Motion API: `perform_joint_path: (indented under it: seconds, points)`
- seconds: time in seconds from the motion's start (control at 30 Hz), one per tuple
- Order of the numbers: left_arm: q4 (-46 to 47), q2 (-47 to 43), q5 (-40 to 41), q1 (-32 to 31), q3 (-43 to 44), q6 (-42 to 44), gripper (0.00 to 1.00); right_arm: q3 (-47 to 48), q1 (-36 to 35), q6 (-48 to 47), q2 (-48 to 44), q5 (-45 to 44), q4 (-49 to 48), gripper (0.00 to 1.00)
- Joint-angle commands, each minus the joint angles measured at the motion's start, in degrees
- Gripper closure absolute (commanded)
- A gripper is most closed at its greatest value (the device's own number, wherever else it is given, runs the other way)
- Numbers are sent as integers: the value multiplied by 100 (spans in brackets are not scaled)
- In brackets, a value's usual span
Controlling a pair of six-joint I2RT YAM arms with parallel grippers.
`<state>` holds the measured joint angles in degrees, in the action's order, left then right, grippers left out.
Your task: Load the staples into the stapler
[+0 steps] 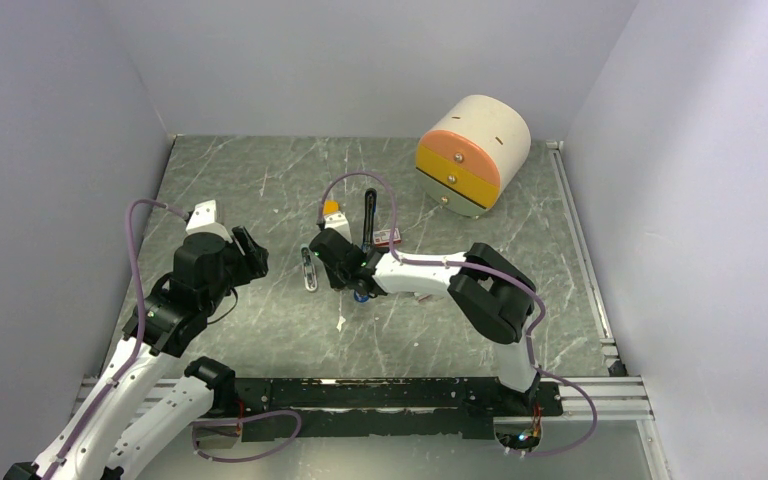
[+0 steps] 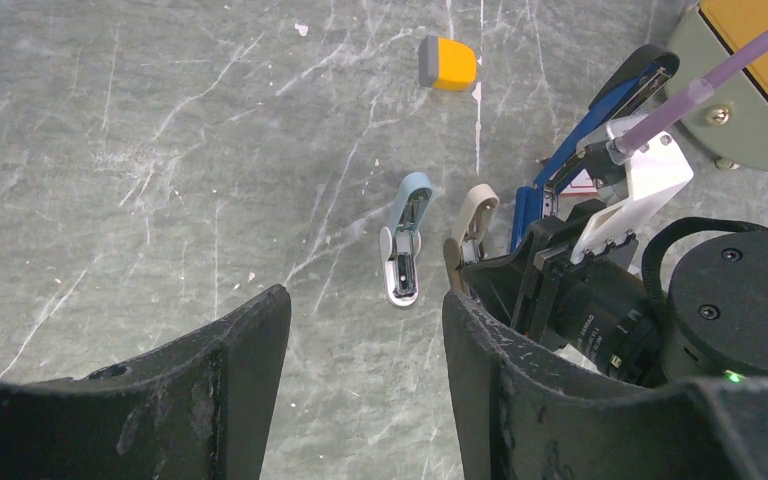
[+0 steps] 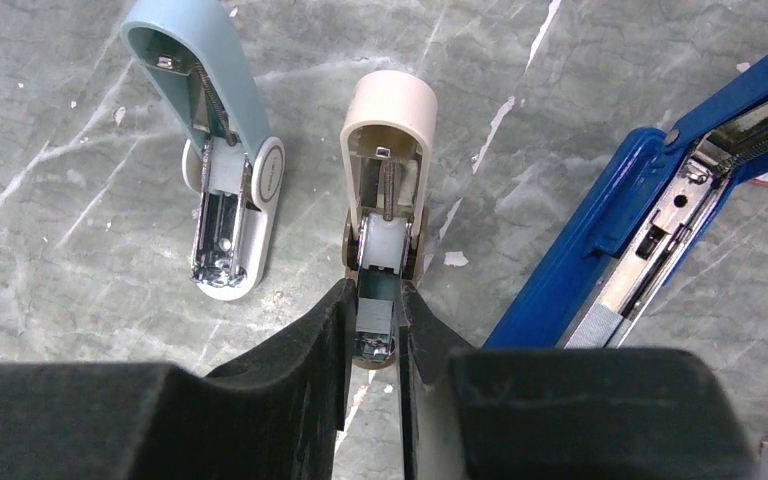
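Three staplers lie hinged open side by side: a light blue one (image 3: 200, 80) (image 2: 405, 240), a beige stapler (image 3: 390, 110) (image 2: 475, 215) and a dark blue one (image 3: 600, 240) (image 2: 600, 110). A small grey ribbed block of staples (image 3: 377, 318) sits in the beige stapler's tray. My right gripper (image 3: 375, 300) (image 1: 332, 262) is low over that tray, its jaws narrowly open on either side of the staples, with a thin gap on the right. My left gripper (image 2: 365, 310) (image 1: 248, 250) hovers open and empty to the left, over bare table.
An orange-yellow little block (image 2: 448, 62) (image 1: 331, 208) lies beyond the staplers. A red-and-white box (image 1: 388, 237) sits by the dark blue stapler. A round drawer unit (image 1: 472, 155) stands at the back right. Walls close in on three sides.
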<state>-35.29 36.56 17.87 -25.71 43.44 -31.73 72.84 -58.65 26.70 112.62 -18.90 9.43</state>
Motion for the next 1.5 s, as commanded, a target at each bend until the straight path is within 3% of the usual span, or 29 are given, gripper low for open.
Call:
perform_joint_path:
  seconds: [0.0,0.77,1.17,1.47]
  points:
    - [101,-42,-49,-8,41,61,38,-159,26,77,-32,-116,-6,76]
    - [102,-43,-55,-13,33,53,38,17,25,113,-113,-272,240,76]
    - [110,-43,-54,-13,33,57,38,89,21,61,-258,-168,209,69]
    - [110,-34,-55,-13,32,53,38,159,21,36,-380,-102,192,69]
